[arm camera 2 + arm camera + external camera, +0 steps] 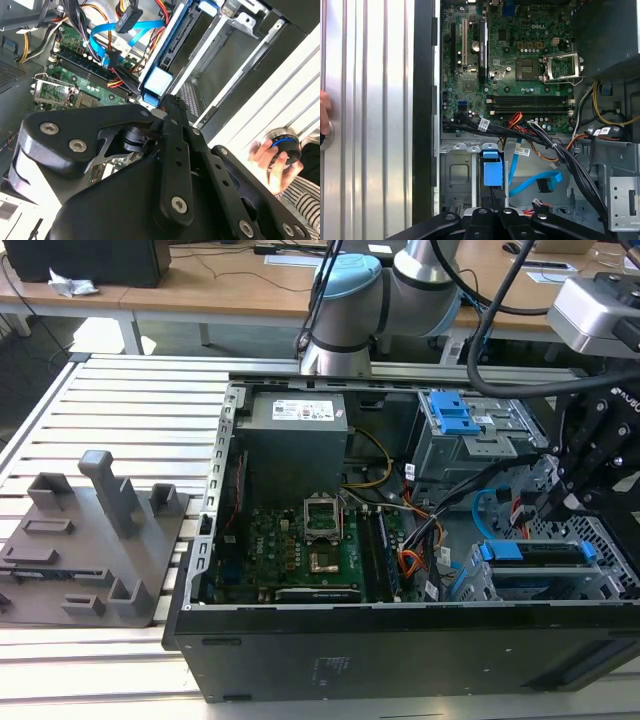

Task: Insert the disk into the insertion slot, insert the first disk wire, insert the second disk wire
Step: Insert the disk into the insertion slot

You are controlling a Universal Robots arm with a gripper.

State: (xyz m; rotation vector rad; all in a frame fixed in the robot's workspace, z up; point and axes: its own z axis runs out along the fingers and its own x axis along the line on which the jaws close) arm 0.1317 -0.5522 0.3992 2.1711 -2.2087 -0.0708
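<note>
blue-framed disk (530, 552) sits in insertion slot (612, 558), grey perforated cage at exterior view's right. gripper (495, 194) narrow, pads together, nothing visibly pinched, tips just at caddy's near end. disk's long axis runs straight ahead of gripper, toward motherboard (520, 65).

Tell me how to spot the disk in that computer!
Find the open black computer case. Toward the exterior view's right, a grey holey metal cage sits inside, and the disk lies in it. Its long bright blue frame differs from the stubby blue latch farther back.
</note>
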